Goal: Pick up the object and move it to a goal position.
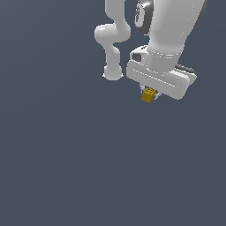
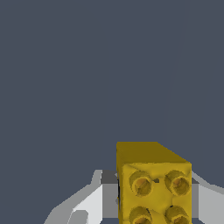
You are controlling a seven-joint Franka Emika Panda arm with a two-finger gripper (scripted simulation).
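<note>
My gripper [image 2: 153, 197] pinches the block [image 2: 153, 183] between its fingers [image 2: 98, 201], the studded face toward my wrist camera. In the exterior view the block [image 1: 148, 95] hangs under my gripper [image 1: 149, 92], beyond it only plain grey ground [image 1: 66, 167].

exterior view distant, wrist view close, sharing block [image 1: 148, 95]

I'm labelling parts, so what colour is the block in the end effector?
Mustard yellow, with round studs on one face; the block shows best in the wrist view.
</note>
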